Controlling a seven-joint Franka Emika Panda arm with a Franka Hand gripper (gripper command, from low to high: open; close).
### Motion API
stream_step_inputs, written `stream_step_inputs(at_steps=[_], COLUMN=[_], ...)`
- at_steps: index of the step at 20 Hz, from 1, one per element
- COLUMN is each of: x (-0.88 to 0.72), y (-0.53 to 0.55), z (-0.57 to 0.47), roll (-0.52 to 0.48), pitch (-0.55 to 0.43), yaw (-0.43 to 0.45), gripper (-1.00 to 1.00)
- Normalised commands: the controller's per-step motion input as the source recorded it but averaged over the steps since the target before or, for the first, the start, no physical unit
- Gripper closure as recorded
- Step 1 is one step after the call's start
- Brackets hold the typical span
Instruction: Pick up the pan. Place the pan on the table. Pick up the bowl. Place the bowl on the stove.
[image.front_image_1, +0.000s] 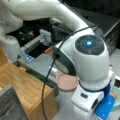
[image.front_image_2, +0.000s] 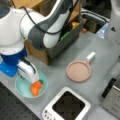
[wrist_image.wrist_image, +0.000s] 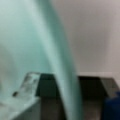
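Note:
In a front view the pale teal bowl (image.front_image_2: 22, 87) is held up above the grey table (image.front_image_2: 100, 47) at lower left, with an orange item (image.front_image_2: 35, 88) lying in it. My gripper (image.front_image_2: 32, 81) reaches down into the bowl at its rim. The wrist view shows the bowl's wall (wrist_image.wrist_image: 57, 50) running between the jaws, so the gripper is closed on it. The pink pan (image.front_image_2: 78, 71) lies flat on the table, its white handle pointing up-right; it also shows behind my arm (image.front_image_1: 67, 82). The stove (image.front_image_2: 67, 105) stands bare at bottom centre.
A wooden block (image.front_image_2: 37, 53) and a dark bin of small items (image.front_image_2: 72, 27) stand behind the bowl and pan. The steel toaster oven (image.front_image_2: 112, 97) is at the right edge. My arm's wrist (image.front_image_1: 87, 57) fills much of a front view.

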Motion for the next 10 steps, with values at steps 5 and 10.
stream_step_inputs(at_steps=[5, 10], x=[0.08, -0.06], y=[0.26, 0.34], z=[-0.01, -0.14], roll=[-0.032, -0.103], pitch=[0.067, 0.024], yaw=[-0.179, -0.151], gripper=[1.00, 1.00])
